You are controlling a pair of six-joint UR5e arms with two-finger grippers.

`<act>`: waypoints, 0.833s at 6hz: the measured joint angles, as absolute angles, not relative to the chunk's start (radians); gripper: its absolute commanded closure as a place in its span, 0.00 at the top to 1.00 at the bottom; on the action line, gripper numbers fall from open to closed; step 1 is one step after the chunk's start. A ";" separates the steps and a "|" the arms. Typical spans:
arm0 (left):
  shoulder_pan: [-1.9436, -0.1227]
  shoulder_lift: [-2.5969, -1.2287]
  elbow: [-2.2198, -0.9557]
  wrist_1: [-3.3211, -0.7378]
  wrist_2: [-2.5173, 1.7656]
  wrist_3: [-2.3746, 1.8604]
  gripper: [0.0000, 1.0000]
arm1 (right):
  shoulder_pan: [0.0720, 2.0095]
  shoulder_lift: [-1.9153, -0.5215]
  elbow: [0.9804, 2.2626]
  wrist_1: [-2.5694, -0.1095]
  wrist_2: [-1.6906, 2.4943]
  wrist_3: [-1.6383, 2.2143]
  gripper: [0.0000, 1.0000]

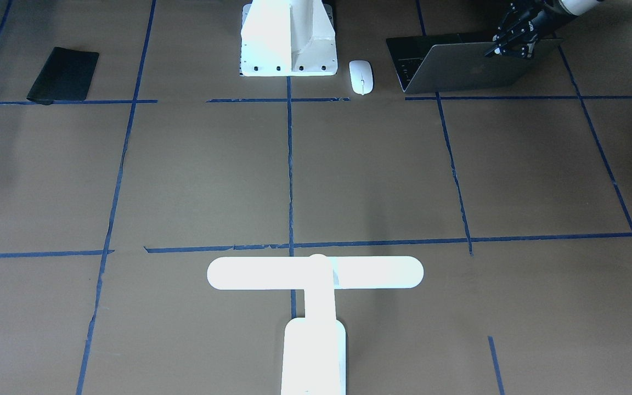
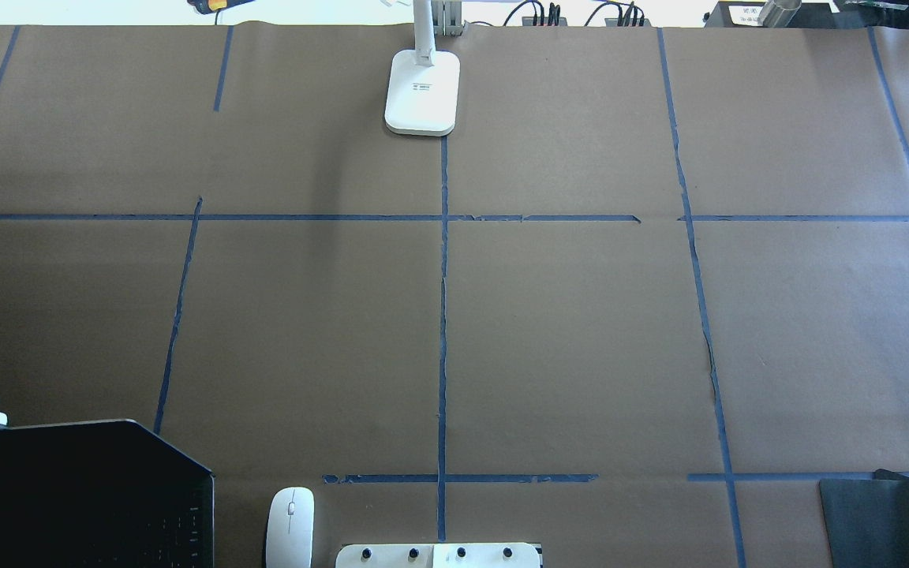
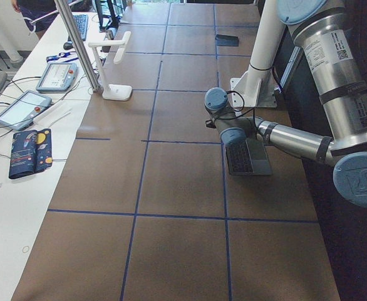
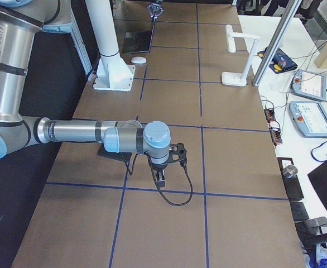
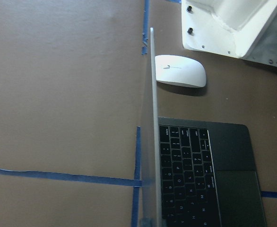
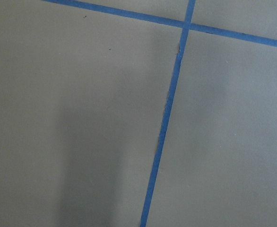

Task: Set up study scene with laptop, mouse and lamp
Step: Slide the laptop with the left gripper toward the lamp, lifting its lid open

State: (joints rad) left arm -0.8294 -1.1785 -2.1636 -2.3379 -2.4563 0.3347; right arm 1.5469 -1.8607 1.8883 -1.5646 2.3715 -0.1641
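Slim grey metal laptop (image 1: 458,68) with an apple logo on its lid sits open on the brown paper-covered table (image 1: 376,175), at the robot's edge and on the robot's left. Its black keys and large trackpad are exposed, and in the left wrist view the lid stands upright, seen edge-on. The left hand (image 1: 508,50) is at the lid's top edge. In the overhead view its 2 fingers are at the thin lid, and it is clenched on the lid rather than released. Just beside the laptop, apart from it, lies the small smooth white oval mouse (image 1: 361,77), between the laptop and the white boxy pedestal (image 1: 288,38) with bolt holes. The bright white T-shaped desk lamp (image 1: 316,274) stands on its rounded rectangular base at the table's far edge from the robot. It is on the centre line of blue tape (image 1: 289,164) and well apart from the laptop and mouse. A flat black rectangular mat (image 1: 63,74) lies at the robot's edge on its right. The right hand (image 4: 160,180) points down above bare paper near a tape crossing. It shows only in the right side view, and I cannot tell whether it is released or clenched.
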 measured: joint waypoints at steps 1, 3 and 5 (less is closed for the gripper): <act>-0.874 -1.198 -2.160 -2.317 -2.457 0.421 0.00 | 1.547 -1.861 1.888 -1.565 2.372 -0.164 1.00; -0.960 -1.319 -2.157 -2.178 -2.455 0.504 0.00 | 1.547 -1.861 1.888 -1.564 2.372 -0.164 1.00; -1.018 -1.494 -2.135 -2.017 -2.450 0.546 0.00 | 1.548 -1.861 1.888 -1.564 2.372 -0.164 1.00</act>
